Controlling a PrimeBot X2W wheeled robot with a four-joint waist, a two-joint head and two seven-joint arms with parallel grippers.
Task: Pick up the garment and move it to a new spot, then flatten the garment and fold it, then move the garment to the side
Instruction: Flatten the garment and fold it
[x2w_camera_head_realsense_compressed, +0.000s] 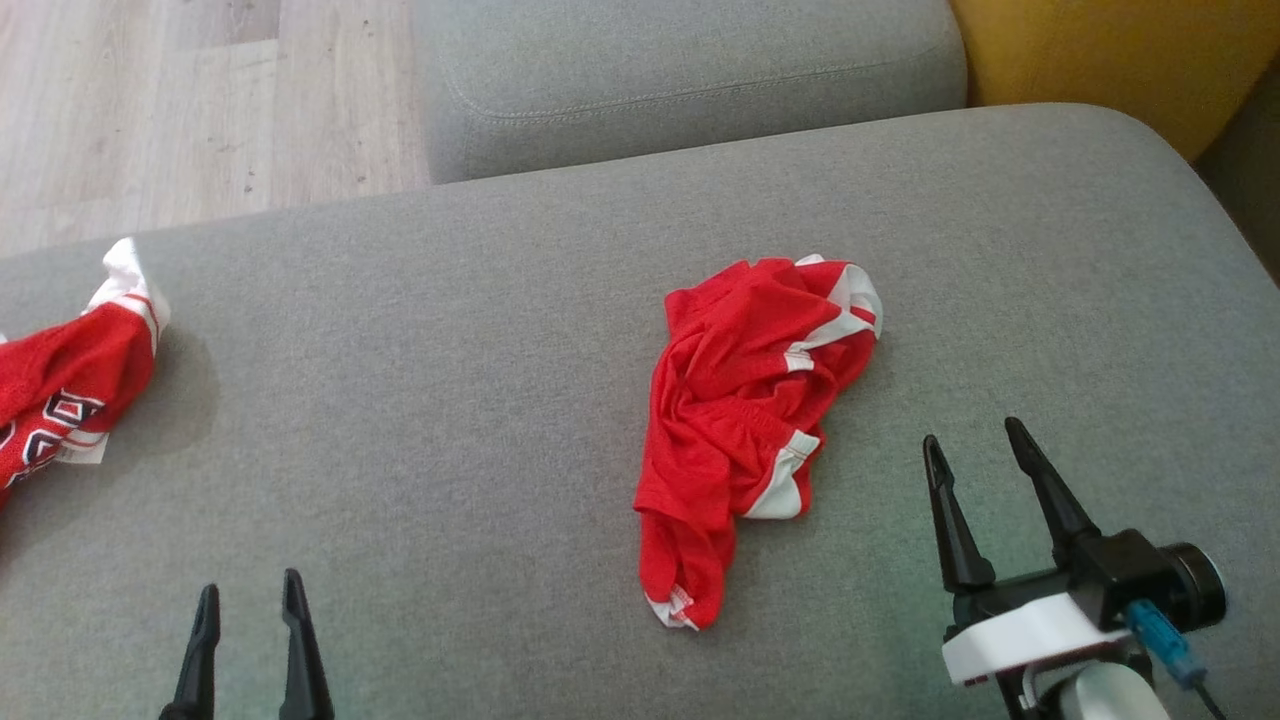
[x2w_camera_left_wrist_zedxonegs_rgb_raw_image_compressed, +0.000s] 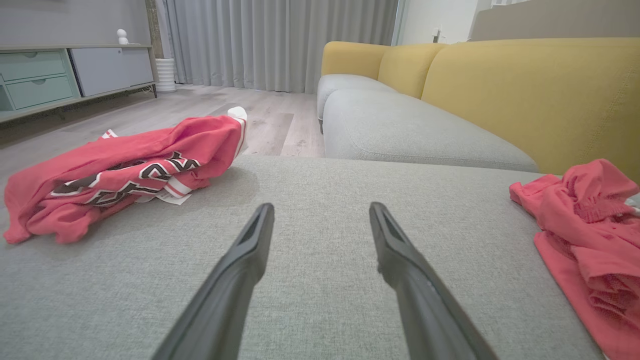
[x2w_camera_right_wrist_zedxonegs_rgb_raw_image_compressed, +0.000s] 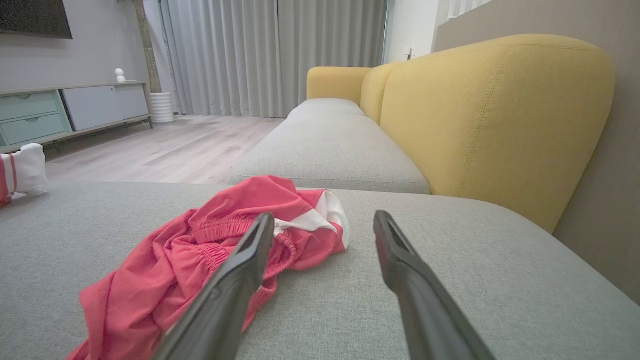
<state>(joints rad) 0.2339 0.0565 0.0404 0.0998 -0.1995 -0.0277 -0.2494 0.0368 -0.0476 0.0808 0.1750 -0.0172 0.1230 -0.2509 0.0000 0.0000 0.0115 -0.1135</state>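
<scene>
Left gripper (x2w_camera_head_realsense_compressed: 250, 585) and right gripper (x2w_camera_head_realsense_compressed: 973, 435) hang wide open and empty, presumably readied for the crumpled shorts (x2w_camera_head_realsense_compressed: 740, 420) on the cushion (x2w_camera_head_realsense_compressed: 450, 350).

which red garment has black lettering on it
The left garment, which has a black and white print; the middle garment is plain red with white trim.
</scene>
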